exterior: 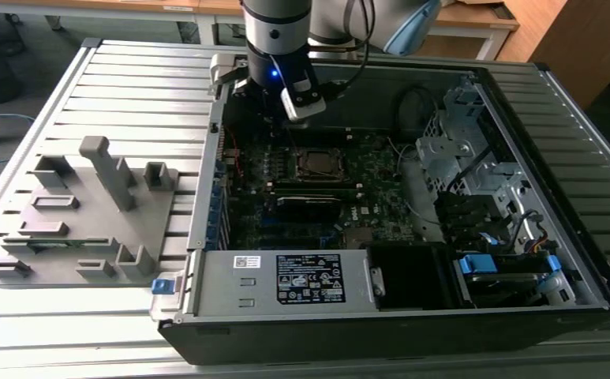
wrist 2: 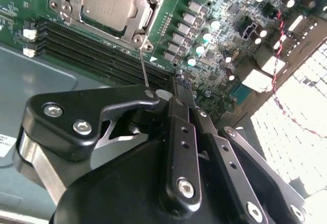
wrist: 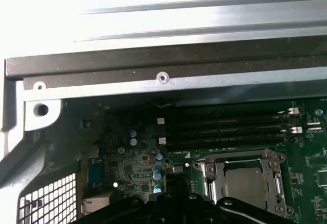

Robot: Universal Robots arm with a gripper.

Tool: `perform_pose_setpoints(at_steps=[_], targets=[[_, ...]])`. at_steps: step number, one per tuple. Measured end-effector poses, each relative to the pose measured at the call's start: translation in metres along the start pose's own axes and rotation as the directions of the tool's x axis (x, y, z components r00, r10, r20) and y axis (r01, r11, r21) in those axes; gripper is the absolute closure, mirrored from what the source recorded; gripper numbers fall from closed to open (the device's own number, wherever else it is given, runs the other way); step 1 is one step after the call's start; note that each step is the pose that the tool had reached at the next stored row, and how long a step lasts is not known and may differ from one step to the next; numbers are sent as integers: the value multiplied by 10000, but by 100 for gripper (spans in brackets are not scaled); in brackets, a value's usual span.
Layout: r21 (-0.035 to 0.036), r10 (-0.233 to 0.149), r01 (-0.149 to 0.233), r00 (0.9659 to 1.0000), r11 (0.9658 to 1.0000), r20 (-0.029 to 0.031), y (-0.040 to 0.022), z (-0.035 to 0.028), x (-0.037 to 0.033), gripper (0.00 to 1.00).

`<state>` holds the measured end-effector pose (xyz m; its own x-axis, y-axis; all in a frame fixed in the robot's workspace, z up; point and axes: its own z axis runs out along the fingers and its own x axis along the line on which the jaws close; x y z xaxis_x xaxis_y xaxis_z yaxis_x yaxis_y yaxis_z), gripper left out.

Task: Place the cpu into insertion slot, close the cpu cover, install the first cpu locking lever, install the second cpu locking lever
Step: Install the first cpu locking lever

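One lever stands up off slot, a thin wire rising toward gripper. Wire end just beside black linkage; contact unclear. Jaws look closed, nothing between them. Cpu seated in slot, just above centre of exterior frame. Cover lies down over cpu edges. Gripper hovers above slot in exterior frame.

Risks:
- closed tip slips off springy wire, lever snaps back
- sideways push misses hook, tip scrapes capacitors nearby
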<state>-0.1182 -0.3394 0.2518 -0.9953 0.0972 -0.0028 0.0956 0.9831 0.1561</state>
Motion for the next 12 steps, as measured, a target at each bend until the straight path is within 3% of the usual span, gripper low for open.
perform_pose_setpoints(at_steps=[3,6,10,11,12], targets=[[-13,1,-1,10000,10000,-3,-1,-1,1,89],[-322,6,-7,10000,9995,-32,-2,-1,1,89],[-371,7,-8,10000,9993,-35,-2,2,2,89],[-410,6,-7,10000,9992,-40,-4,2,4,89],[-495,7,-10,10000,9988,-49,-5,2,5,89]])
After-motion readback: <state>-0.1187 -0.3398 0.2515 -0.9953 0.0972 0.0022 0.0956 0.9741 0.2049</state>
